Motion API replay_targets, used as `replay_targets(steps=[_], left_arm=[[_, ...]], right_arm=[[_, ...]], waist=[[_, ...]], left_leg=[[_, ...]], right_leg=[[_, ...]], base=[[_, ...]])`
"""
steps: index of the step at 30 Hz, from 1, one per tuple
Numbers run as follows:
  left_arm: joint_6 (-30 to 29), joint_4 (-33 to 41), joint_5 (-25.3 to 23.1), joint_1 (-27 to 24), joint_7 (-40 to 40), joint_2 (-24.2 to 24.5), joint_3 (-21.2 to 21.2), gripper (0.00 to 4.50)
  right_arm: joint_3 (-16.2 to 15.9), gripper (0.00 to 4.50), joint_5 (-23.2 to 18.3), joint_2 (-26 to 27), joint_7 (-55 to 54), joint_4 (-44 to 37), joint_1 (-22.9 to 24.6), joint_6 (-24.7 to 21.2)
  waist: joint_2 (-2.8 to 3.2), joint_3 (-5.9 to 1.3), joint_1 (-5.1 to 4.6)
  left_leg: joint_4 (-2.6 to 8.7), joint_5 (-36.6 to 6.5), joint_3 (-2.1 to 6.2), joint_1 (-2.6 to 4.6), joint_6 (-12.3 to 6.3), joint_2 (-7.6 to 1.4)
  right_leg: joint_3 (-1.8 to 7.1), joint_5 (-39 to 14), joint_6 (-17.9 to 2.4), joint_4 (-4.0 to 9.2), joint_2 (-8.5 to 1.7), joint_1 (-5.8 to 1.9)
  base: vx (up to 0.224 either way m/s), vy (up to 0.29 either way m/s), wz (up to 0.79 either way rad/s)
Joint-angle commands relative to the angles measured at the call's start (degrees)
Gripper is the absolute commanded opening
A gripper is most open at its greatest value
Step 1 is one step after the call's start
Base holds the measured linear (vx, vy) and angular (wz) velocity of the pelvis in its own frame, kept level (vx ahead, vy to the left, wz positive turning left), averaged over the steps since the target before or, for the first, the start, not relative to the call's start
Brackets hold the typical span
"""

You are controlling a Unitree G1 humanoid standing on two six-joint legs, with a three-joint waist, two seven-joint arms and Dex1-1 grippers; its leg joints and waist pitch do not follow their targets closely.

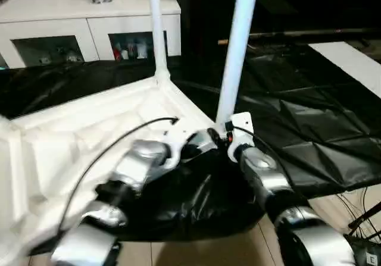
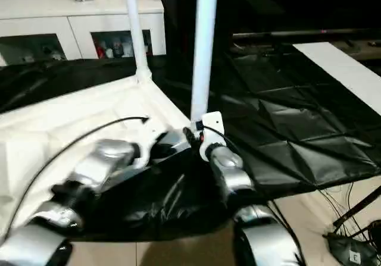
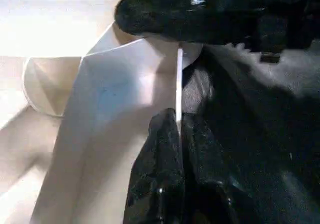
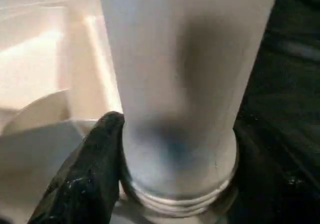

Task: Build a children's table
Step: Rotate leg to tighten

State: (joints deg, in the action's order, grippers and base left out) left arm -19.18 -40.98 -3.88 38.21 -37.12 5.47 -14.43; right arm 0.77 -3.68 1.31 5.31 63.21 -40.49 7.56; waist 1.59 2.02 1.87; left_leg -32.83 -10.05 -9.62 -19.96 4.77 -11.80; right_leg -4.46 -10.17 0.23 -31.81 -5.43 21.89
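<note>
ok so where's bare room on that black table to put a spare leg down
The black-draped table lies bare to the right of the near leg, up to the white board at the far right. It is crowded at the table top corner, where the left gripper and right gripper work at the leg's base.

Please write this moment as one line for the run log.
stage: fitting near leg | tabletop: upside down on black cloth | far leg: upright in corner | left pincer: shut on tabletop | right pincer: shut on near leg, at its base
</note>
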Motion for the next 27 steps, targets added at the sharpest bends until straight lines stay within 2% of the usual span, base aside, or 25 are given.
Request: replay_targets(steps=[1, 2, 4, 6, 8, 10, 11, 12, 13, 14, 15, 16, 17, 21, 22, 24, 25, 26, 27], left_arm=[[0.44, -2.80, -0.39, -0.40, 2.41, -2.07, -0.82, 0.00], [1.23, -2.69, -0.60, -0.48, 1.73, -1.86, -1.22, 0.00], [2.13, -2.20, -0.94, -0.87, 0.47, -1.16, -1.95, 0.00], [2.08, -1.64, -1.04, -1.39, -0.81, -0.31, -2.41, 0.00], [1.89, -1.47, -1.06, -1.55, -1.16, -0.03, -2.51, 0.00], [3.17, -1.88, -1.84, -1.69, -2.60, 1.11, -2.96, 0.00], [3.38, -1.92, -1.98, -1.71, -3.02, 1.38, -3.04, 0.00], [3.41, -1.93, -2.00, -1.72, -3.10, 1.43, -3.06, 0.00], [3.34, -1.63, -2.01, -1.86, -3.44, 1.77, -3.07, 0.00], [3.27, -1.03, -2.21, -2.15, -4.18, 2.52, -3.29, 0.00], [3.34, -0.42, -2.59, -2.40, -4.85, 3.40, -3.65, 0.00], [3.37, 0.36, -2.95, -2.70, -5.64, 4.41, -4.03, 0.00], [3.37, 0.36, -2.95, -2.70, -5.64, 4.41, -4.03, 0.00], [3.58, 3.48, -2.44, -3.97, -10.95, 8.21, -4.94, 0.00], [4.34, 5.31, -1.48, -4.90, -15.68, 10.52, -5.33, 0.00], [5.69, 6.18, -0.87, -5.39, -18.41, 11.55, -5.62, 0.00], [6.62, 6.65, -0.49, -5.66, -20.02, 12.11, -5.80, 0.00], [7.08, 8.65, 1.12, -6.60, -24.31, 13.52, -6.26, 0.00], [7.08, 8.65, 1.12, -6.60, -24.31, 13.52, -6.26, 0.00]], right_arm=[[-1.59, 2.69, 0.11, 4.05, 4.01, 1.81, 0.85, -0.32], [-0.99, 3.04, -0.57, 4.29, 5.76, 1.67, 1.01, 0.13], [-0.12, 3.39, -1.56, 4.23, 6.76, 1.13, 1.30, 0.93], [0.27, 3.45, -2.06, 3.79, 7.89, 0.45, 1.52, 2.20], [0.27, 3.74, -2.06, 3.60, 8.23, 0.25, 1.57, 2.58], [0.25, 3.87, -1.16, 1.94, 8.02, -0.45, 1.23, 5.00], [0.11, 3.94, -0.85, 1.39, 7.97, -0.67, 1.16, 5.43], [0.08, 4.06, -0.80, 1.28, 7.97, -0.71, 1.15, 5.50], [-0.41, 4.19, -0.25, 0.37, 8.23, -1.41, 1.29, 5.85], [-1.26, 4.27, 0.96, -1.36, 9.20, -2.64, 1.61, 6.03], [-2.18, 4.33, 1.89, -3.05, 11.29, -4.02, 2.03, 6.40], [-3.28, 4.33, 2.82, -4.94, 13.77, -5.56, 2.57, 6.45], [-3.28, 4.33, 2.82, -4.94, 13.77, -5.56, 2.57, 6.45], [-5.94, 4.33, 1.82, -11.06, 29.39, -11.76, 5.59, 5.12], [-7.18, 4.33, 0.08, -14.30, 39.08, -15.55, 7.72, 4.67], [-7.49, 4.33, -0.56, -15.38, 42.28, -16.60, 8.33, 4.23], [-7.65, 4.33, -0.83, -15.94, 43.79, -17.02, 8.59, 4.02], [-8.15, 4.33, -1.83, -17.02, 47.06, -18.21, 9.22, 3.31], [-8.15, 4.33, -1.83, -17.02, 47.06, -18.21, 9.22, 3.31]], waist=[[0.20, -1.76, -1.01], [0.25, -1.86, -1.07], [0.30, -2.03, -0.89], [-0.01, -2.01, -0.80], [-0.01, -2.03, -0.85], [-0.17, -2.05, -0.72], [-0.18, -2.10, -0.68], [-0.42, -2.20, -0.67], [-0.36, -2.27, -0.20], [-0.29, -2.25, -0.07], [-0.12, -2.11, 0.16], [-0.21, -2.08, 0.20], [-0.46, -2.11, 0.21], [-0.15, -2.30, 0.42], [-0.25, -2.49, 0.60], [-0.39, -2.62, 0.77], [-0.38, -2.74, 0.76], [-0.50, -2.68, 0.87], [-0.43, -2.66, 0.90]], left_leg=[[4.47, -35.92, 1.14, 2.15, 0.23, -0.17], [4.95, -36.15, 1.28, 1.72, -0.39, -0.47], [5.48, -34.73, 1.27, 1.21, -0.49, -0.71], [5.40, -34.02, 1.07, 1.14, -0.68, -0.57], [5.50, -32.71, 1.07, 0.69, -0.84, -0.60], [5.38, -31.95, 0.86, 0.81, -1.06, -0.56], [5.32, -31.60, 0.79, 0.85, -1.12, -0.55], [5.30, -30.70, 0.75, 0.66, -1.30, -0.52], [5.38, -28.10, 0.51, 0.46, -1.74, -0.61], [5.33, -27.70, 0.40, 0.54, -1.84, -0.59], [5.27, -27.64, 0.23, 0.79, -1.94, -0.62], [5.27, -27.63, 0.18, 0.69, -1.96, -0.68], [5.33, -27.24, 0.22, 0.36, -2.06, -0.70], [5.31, -24.09, 0.06, -0.19, -2.94, -0.87], [5.17, -22.95, -0.13, -0.18, -3.54, -0.94], [5.10, -20.97, -0.15, -0.49, -4.38, -1.17], [4.93, -19.00, -0.29, -0.57, -4.90, -1.20], [4.79, -19.24, -0.39, -0.42, -4.97, -1.14], [4.63, -19.13, -0.52, -0.52, -4.87, -1.20]], right_leg=[[-0.91, -37.40, -2.35, 6.69, -1.83, 0.15], [-1.29, -35.47, -2.37, 6.65, -2.18, -0.69], [-0.96, -32.71, -3.53, 6.08, -2.67, -1.15], [-0.79, -32.93, -4.21, 6.25, -3.03, -0.88], [-0.63, -32.93, -4.60, 6.03, -3.19, -1.10], [-0.47, -33.22, -5.06, 6.09, -3.28, -0.77], [-0.43, -33.35, -5.07, 6.13, -3.30, -0.72], [-0.37, -33.16, -5.11, 6.06, -3.36, -0.88], [-0.06, -31.46, -5.85, 5.84, -3.39, -0.92], [0.01, -31.14, -6.04, 5.85, -3.36, -0.82], [0.10, -30.85, -6.44, 5.87, -3.23, -0.54], [0.15, -30.70, -6.58, 5.86, -3.25, -0.60], [0.18, -30.50, -6.59, 5.56, -3.16, -0.88], [0.65, -25.68, -8.07, 4.73, -3.03, -1.43], [0.89, -22.94, -9.02, 4.42, -3.04, -1.50], [1.06, -19.78, -10.09, 3.98, -3.09, -1.84], [1.14, -16.95, -11.97, 3.51, -2.89, -1.75], [1.17, -17.02, -12.59, 3.39, -2.77, -1.61], [1.40, -17.26, -13.22, 3.12, -2.89, -1.45]], base=[[0.000, 0.000, 0.00], [0.000, 0.000, 0.00], [0.008, 0.050, -0.06], [0.000, 0.000, 0.00], [0.000, 0.000, 0.00], [0.000, 0.000, 0.00], [0.000, 0.000, 0.00], [0.000, 0.000, 0.00], [0.000, 0.000, 0.00], [0.000, 0.000, 0.00], [0.000, 0.000, 0.00], [0.000, 0.000, 0.00], [0.000, 0.000, 0.00], [0.000, 0.000, 0.00], [0.000, 0.000, 0.00], [0.058, -0.012, 0.03], [0.062, -0.013, 0.02], [0.065, -0.020, 0.05], [0.072, -0.029, 0.05]])
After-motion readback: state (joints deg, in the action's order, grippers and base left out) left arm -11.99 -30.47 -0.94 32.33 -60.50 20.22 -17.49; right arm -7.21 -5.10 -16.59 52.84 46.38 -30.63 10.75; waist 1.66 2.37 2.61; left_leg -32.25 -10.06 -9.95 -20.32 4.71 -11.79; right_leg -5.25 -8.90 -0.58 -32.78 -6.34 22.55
